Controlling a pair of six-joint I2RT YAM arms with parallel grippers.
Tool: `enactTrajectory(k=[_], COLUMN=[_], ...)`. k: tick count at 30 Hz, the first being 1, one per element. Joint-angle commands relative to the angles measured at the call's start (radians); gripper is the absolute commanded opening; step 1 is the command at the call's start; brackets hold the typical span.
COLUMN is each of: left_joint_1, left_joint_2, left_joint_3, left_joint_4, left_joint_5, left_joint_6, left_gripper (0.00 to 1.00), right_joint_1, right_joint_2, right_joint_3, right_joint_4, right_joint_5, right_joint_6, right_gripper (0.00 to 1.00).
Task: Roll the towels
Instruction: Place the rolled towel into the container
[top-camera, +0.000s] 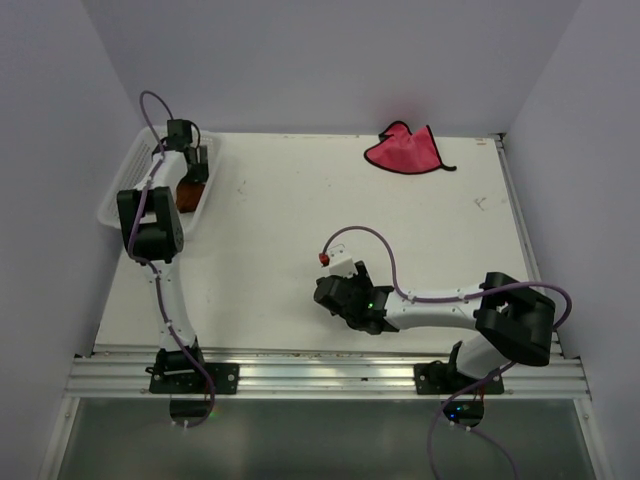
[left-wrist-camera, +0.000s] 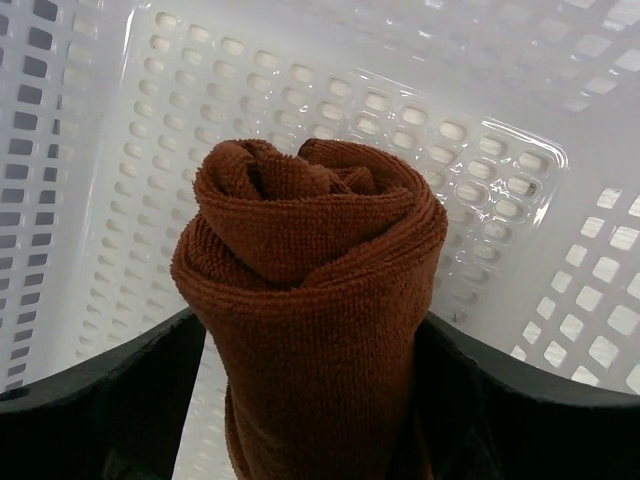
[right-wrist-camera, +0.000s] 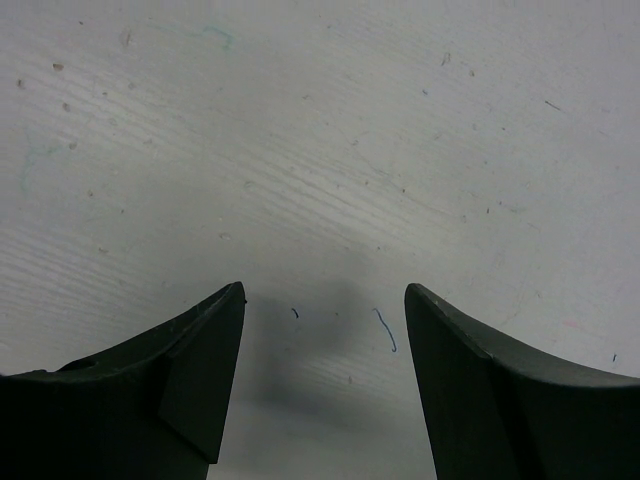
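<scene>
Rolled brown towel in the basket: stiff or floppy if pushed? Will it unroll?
The brown towel is probably soft and squashy: thick fuzzy pile, rounded folds. It may loosen, since nothing binds the spiral. Likely light; the basket walls should limit rolling.

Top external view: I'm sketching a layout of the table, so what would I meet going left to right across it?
White basket with the rolled brown towel inside → open right pincer → pink towel.

Rust-brown towel (left-wrist-camera: 310, 300), pink-red towel (top-camera: 400, 152) — white perforated basket (left-wrist-camera: 100, 150)
</scene>
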Motion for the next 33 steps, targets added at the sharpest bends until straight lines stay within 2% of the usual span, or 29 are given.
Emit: enactTrajectory(k=[1,11,19,22,27,30,33], left_joint_1=[0.016,0.031,0.036,0.036,0.031,0.005,-0.04], left_joint_2=[-0.061,-0.136,-0.162,-0.262,-0.432,-0.54,-0.688], left_joint_3=[0.022,0.044,0.108,0.055,-0.017,-0.053,-0.176], left_joint_4=[0.014,0.004,-0.035,0.008,0.115,0.132,0.157], left_joint_5=[0.032,0.072,0.136,0.193,0.378,0.39,0.385], left_joint_6=[-0.024,-0.049,-0.09,-0.12,-0.175,-0.172,-0.149], left_gripper=[0.84,0.99,1.0,1.0,1.0,1.0,1.0], right_joint_1=[-0.005,-0.005,-0.005,-0.005,-0.017,-0.026,-0.046], right_joint_2=[-0.01,-0.024,-0.042,-0.053,-0.073,-0.085,-0.102], right_joint_3=[0.041,0.058,0.07,0.078,0.101,0.121,0.132], right_joint_4=[0.003,-0.023,-0.047,-0.065,-0.085,-0.108,-0.125], right_joint_5=[-0.006,-0.025,-0.028,-0.023,-0.034,-0.025,-0.022], right_joint_6=[-0.008,-0.002,0.007,0.006,-0.005,-0.011,-0.008], right_gripper=[0.69,0.69,0.69,0.69,0.69,0.69,0.69])
